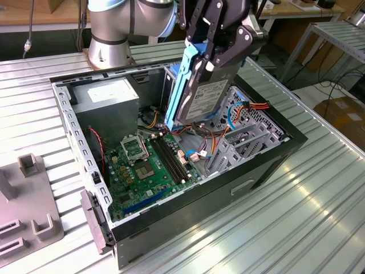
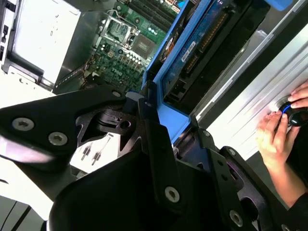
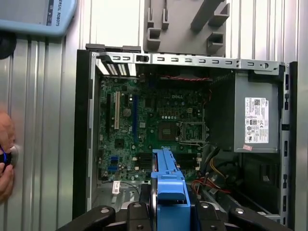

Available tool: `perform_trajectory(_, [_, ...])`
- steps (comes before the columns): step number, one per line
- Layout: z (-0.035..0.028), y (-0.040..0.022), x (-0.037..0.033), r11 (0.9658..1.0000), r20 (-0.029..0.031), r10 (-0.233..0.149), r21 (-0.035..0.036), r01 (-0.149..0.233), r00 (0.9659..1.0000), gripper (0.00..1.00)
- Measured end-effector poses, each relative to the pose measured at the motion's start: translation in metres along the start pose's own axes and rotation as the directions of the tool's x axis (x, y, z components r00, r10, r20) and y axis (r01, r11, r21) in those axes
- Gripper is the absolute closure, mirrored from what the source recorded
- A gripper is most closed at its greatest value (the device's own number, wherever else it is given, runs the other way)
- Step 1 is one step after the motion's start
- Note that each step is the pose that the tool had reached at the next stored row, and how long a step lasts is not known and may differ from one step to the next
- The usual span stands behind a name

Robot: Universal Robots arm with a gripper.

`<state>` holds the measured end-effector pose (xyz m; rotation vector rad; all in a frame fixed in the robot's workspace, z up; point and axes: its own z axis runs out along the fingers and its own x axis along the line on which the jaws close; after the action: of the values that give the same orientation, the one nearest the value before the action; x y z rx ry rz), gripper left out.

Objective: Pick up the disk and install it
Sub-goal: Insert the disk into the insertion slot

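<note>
The gripper is clamped on the disk, which hangs tilted below it over the open case. Judged rigid, dense and shock-sensitive; grip across its 2 broad faces.

Looks into an open computer case lying on a ribbed metal table. Shows a green motherboard beside a grey power supply. Catches the blue-railed disk edge-on, clamped in the black gripper, and a hand on the table outside the case.

One disk, one tool, one computer case.
</note>
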<state>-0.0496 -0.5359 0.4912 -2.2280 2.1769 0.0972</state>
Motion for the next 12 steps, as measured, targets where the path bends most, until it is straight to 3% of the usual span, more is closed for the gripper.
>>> perform_trajectory(5, [0.0018, -0.0071, 0.0107, 1.0000, 0.0003, 0.000, 0.0001, 0.000, 1.0000, 0.63])
perform_trajectory(9, [0.0036, -0.0143, 0.0283, 1.0000, 0.0003, 0.000, 0.0002, 0.000, 1.0000, 0.63])
perform_trajectory(12, [0.0050, -0.0302, 0.0336, 1.0000, 0.0002, 0.000, 0.0001, 0.000, 1.0000, 0.63])
